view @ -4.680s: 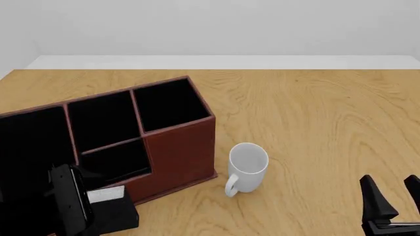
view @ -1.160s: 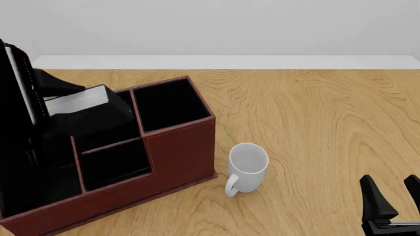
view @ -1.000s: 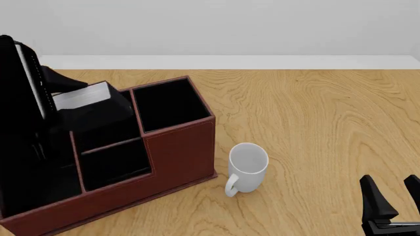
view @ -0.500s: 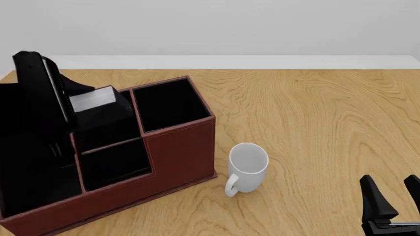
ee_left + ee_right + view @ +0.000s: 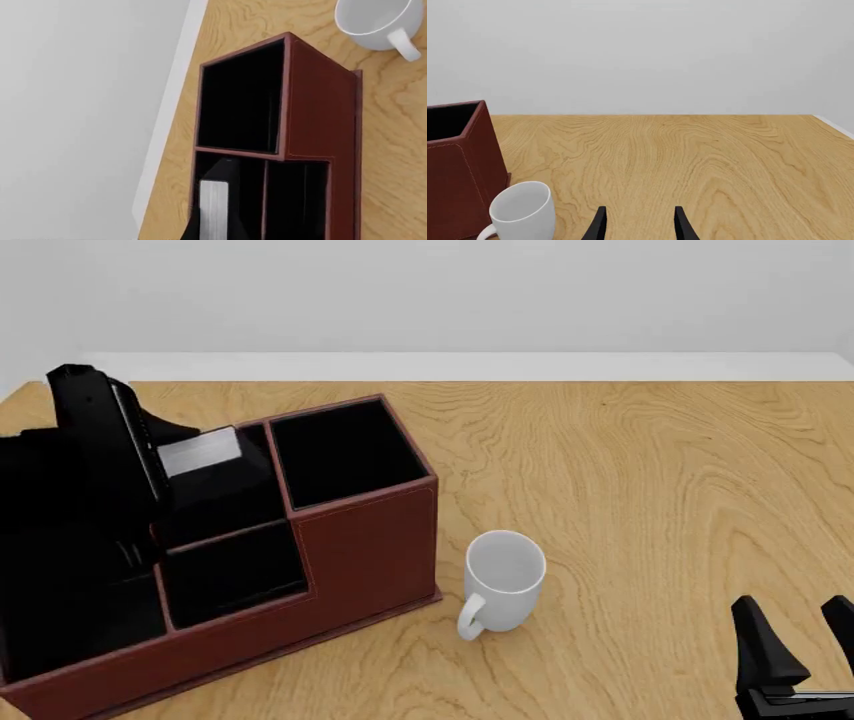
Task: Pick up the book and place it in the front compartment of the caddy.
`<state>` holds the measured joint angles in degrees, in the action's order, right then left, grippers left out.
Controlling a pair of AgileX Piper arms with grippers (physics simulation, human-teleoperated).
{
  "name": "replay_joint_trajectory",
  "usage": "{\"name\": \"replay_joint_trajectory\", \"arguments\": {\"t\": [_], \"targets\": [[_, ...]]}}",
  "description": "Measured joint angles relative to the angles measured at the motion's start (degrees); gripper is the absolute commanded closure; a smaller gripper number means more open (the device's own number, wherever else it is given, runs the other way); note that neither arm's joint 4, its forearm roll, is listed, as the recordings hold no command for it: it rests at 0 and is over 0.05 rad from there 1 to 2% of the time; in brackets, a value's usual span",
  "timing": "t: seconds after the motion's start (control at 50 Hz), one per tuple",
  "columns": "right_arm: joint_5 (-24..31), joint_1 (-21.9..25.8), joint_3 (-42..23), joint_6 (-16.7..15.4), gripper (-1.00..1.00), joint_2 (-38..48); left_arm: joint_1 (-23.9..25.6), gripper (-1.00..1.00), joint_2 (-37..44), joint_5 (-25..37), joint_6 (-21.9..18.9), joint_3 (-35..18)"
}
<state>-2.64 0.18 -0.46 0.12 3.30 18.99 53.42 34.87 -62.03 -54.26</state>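
Left gripper (image 5: 154, 455) grasps the book (image 5: 200, 452) at upper left, over the caddy's (image 5: 360, 550) rear compartment; right gripper (image 5: 798, 635) sits parted at lower right; mug (image 5: 505, 580) beside the caddy's right wall.

mug (image 5: 505, 582) beside caddy (image 5: 360, 540), right tabletop (image 5: 667, 500) open

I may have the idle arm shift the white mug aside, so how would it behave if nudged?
The white ceramic-looking mug stands upright on the smooth wooden table, so it would probably slide rather than tip under a low push. Its side handle may make it swivel. If toppled, its round body could roll.
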Motion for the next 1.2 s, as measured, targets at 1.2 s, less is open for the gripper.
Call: {"name": "replay_joint_trajectory", "arguments": {"t": [1.2], "targets": [[0.0, 0.0, 0.0, 0.0, -1.0, 0.0, -3.9, 1.0, 2.8, -8.8, -2.4, 7.5]]}}
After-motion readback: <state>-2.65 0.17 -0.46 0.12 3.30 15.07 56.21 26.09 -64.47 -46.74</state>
